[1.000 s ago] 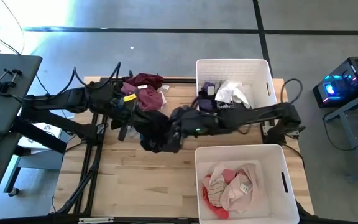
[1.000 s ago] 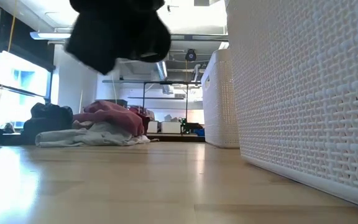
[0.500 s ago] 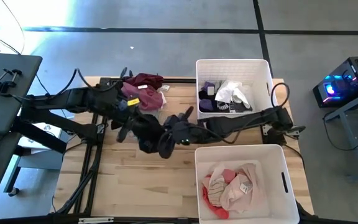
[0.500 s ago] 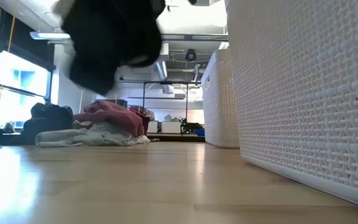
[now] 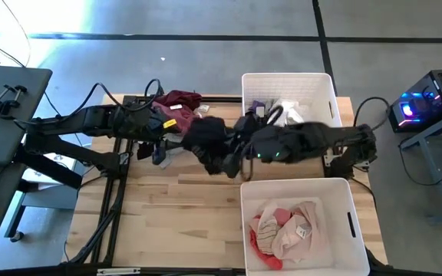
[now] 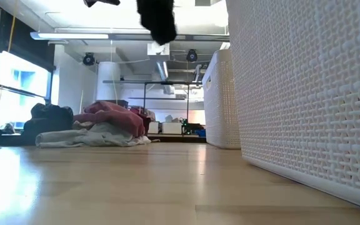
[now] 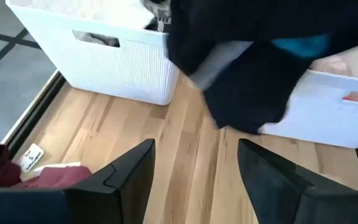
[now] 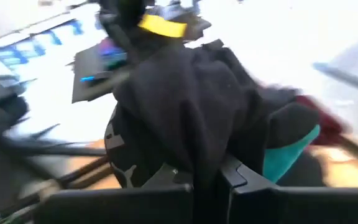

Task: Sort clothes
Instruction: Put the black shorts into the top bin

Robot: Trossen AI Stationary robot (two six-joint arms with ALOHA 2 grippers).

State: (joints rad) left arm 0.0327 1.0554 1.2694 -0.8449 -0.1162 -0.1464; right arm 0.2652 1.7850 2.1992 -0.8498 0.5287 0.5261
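Note:
A black garment (image 5: 206,140) with a teal patch (image 8: 291,152) hangs in the air over the table's middle, in front of the two white bins. My right gripper (image 5: 235,149) is shut on it. My left gripper (image 7: 194,168) stands open a little to the left of the garment (image 7: 247,68) and touches nothing. The other clothes (image 5: 177,107), maroon, pink and white, lie in a pile on the table's far left part (image 6: 108,125). My right gripper pinches a bunched part of the black garment (image 8: 197,155) between its two fingers (image 8: 241,180); how many layers I cannot tell. The fingers come from the table's right, slanting slightly down. The garment hangs below and ahead of them, slack and clear of the table (image 6: 157,22).
A white bin (image 5: 288,83) with purple, white and dark clothes stands at the far right. A second white bin (image 5: 336,192) with pink and red clothes stands at the near right. Bare wood lies to the left of the near bin.
The black garment hung low between both grippers. It now hangs from my right gripper alone. That gripper has risen and gone toward the table's far right with the garment, which now hangs higher and nearer the far bin.

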